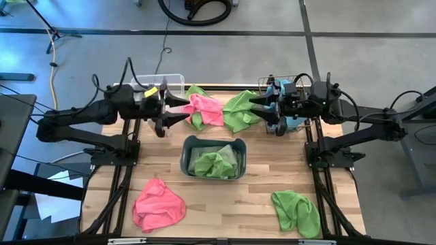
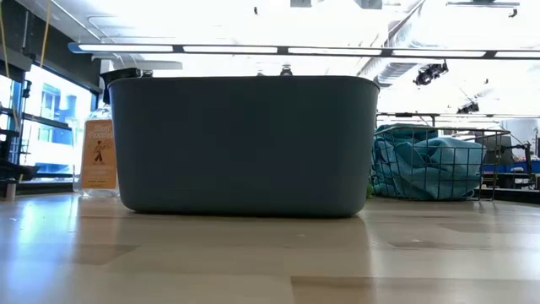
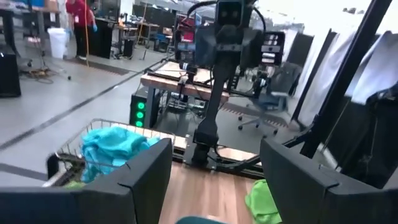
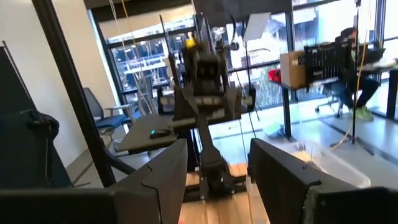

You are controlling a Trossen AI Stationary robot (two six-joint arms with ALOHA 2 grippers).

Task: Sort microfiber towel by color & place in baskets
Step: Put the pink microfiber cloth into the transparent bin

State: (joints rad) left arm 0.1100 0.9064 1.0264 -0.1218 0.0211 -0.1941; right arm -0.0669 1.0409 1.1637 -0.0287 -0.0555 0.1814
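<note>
Both arms are raised above the table's far half, pointing level at each other. My left gripper [image 1: 178, 111] [image 3: 214, 180] and my right gripper [image 1: 259, 109] [image 4: 217, 180] are both open and hold nothing. Between and below them lie a pink towel [image 1: 206, 109] and green towels [image 1: 240, 110] on the table. The grey-blue tub [image 1: 213, 158] [image 2: 245, 143] stands mid-table with a green towel [image 1: 214, 163] inside. The wire basket [image 2: 434, 165] [image 3: 112, 146] at the far right holds a teal towel. The clear bin [image 1: 163, 83] [image 4: 329, 162] stands at the far left.
Another pink towel [image 1: 158, 204] lies crumpled at the near left and another green towel [image 1: 297, 212] at the near right. A bottle with an orange label [image 2: 99, 152] stands left of the tub in the low view. Bare wood lies between the two near towels.
</note>
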